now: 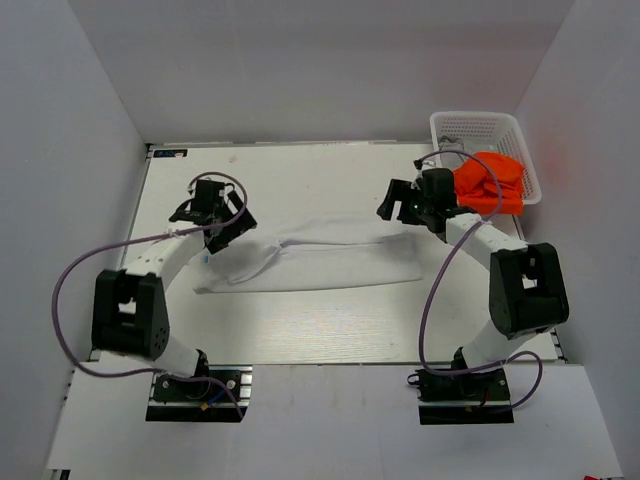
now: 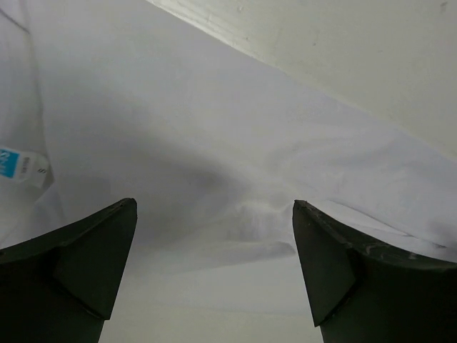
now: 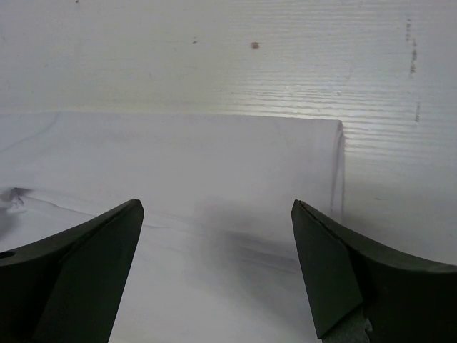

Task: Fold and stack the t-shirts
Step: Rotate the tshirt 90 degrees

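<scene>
The plain white cloth t-shirt [image 1: 330, 262], a long folded strip, lies under the wide-spread, empty fingers of the left gripper [image 2: 214, 275] and right gripper [image 3: 214, 275], while beyond the right fingers the arm partly hides a bright orange cloth shirt [image 1: 492, 183] in a white plastic lattice basket [image 1: 470, 122].

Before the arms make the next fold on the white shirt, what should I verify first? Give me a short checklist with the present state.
1. Left gripper open: ok, jaws apart over the left end of the white t-shirt.
2. Right gripper open: ok, over its right end.
3. White t-shirt lies as one long strip on the table: ok.
4. Orange t-shirt apart from it: ok, draped on the basket.
5. Fingertips touching cloth: no, both are above it.
</scene>
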Tool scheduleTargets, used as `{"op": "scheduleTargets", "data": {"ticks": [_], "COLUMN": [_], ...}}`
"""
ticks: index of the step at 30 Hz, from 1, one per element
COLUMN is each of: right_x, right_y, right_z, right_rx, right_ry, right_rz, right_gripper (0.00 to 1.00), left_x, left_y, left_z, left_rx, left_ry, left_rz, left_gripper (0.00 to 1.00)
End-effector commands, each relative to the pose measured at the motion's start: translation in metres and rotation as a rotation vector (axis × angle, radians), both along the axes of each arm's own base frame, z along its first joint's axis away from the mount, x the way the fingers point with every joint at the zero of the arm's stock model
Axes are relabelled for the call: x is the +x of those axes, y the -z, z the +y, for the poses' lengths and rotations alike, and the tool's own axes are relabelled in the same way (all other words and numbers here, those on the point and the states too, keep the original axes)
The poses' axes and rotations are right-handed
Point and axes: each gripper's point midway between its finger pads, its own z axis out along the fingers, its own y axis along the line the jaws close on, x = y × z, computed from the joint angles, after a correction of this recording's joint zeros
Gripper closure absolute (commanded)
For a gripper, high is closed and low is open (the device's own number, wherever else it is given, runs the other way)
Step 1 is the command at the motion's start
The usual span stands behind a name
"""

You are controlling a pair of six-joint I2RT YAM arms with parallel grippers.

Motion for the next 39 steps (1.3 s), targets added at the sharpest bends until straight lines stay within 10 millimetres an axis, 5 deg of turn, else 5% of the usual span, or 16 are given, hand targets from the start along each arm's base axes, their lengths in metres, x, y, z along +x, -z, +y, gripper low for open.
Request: {"op": "scheduleTargets", "data": {"ticks": [1,3,8,11,14,18,20,21,22,25,27,29,32,34,39], "right_x": [0.018,0.021,0.007,-0.011,-0.054,-0.118,-0.162,-0.199,-0.21,-0.251,-0.269,-0.29,-0.291,-0.298,-0.293], "right_y": [-0.009,0.008,0.04,0.05,0.059,0.062,0.074,0.078,0.08,0.079,0.067,0.06,0.055,0.063,0.047], "right_z": [0.03,0.038,0.042,0.039,0.045,0.066,0.077,0.092,0.094,0.113,0.135,0.162,0.194,0.201,0.217], "right_rx": [0.09,0.11,0.141,0.135,0.149,0.126,0.066,0.063,0.039,-0.046,-0.031,0.033,0.039,0.022,-0.032], "right_ry": [-0.113,-0.134,-0.117,-0.108,-0.143,-0.28,-0.429,-0.555,-0.612,-0.823,-0.978,-1.142,-1.24,-1.264,-1.287], "right_rz": [-0.056,-0.002,0.098,0.143,0.196,0.227,0.273,0.321,0.323,0.346,0.302,0.238,0.206,0.228,0.083], "right_gripper": [0.1,0.1,0.1,0.1,0.1,0.1,0.1,0.1,0.1,0.1,0.1,0.1,0.1,0.1,0.1], "left_x": [0.004,-0.007,-0.016,0.0,0.04,0.139,0.176,0.21,0.22,0.277,0.275,0.282,0.288,0.285,0.288], "left_y": [0.027,0.059,0.103,0.124,0.125,0.143,0.152,0.158,0.159,0.121,0.127,0.109,0.112,0.123,0.12], "left_z": [-0.014,-0.009,-0.007,-0.011,-0.018,-0.036,-0.053,-0.07,-0.077,-0.122,-0.139,-0.164,-0.176,-0.183,-0.181], "left_rx": [-0.034,-0.009,0.005,0.002,0.006,0.026,-0.029,-0.077,-0.105,-0.234,-0.286,-0.298,-0.31,-0.316,-0.315], "left_ry": [0.055,0.024,-0.016,-0.013,-0.002,0.059,0.103,0.148,0.168,0.281,0.323,0.351,0.376,0.377,0.359], "left_rz": [0.094,0.216,0.362,0.396,0.38,0.274,0.225,0.177,0.176,-0.069,-0.118,-0.193,-0.213,-0.201,-0.216], "left_gripper": [0.0,0.0,0.0,0.0,0.0,0.0,0.0,0.0,0.0,0.0,0.0,0.0,0.0,0.0,0.0]}}
